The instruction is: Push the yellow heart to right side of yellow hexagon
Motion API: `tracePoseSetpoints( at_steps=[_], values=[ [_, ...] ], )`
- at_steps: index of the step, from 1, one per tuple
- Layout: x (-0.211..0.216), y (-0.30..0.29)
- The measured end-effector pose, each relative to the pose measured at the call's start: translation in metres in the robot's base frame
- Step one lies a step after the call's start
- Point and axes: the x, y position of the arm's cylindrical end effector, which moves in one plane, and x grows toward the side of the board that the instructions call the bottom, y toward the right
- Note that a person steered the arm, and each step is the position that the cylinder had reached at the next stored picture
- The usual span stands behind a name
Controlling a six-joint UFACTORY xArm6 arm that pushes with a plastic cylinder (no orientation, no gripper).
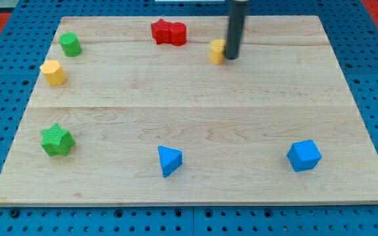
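The yellow heart lies near the view's top, right of centre, partly hidden by my rod. My tip stands against the heart's right side, touching or almost touching it. The yellow hexagon sits far off at the view's left edge of the wooden board, below a green cylinder.
A green cylinder is at the top left. Two red blocks sit together at the top, left of the heart. A green star is at the lower left, a blue triangle at the bottom centre, a blue cube at the lower right.
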Motion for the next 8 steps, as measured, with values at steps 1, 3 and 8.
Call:
tracePoseSetpoints(
  at_steps=[1, 3, 8],
  values=[
    [-0.013, -0.007],
    [-0.041, -0.024],
    [0.111, -0.185]
  ],
)
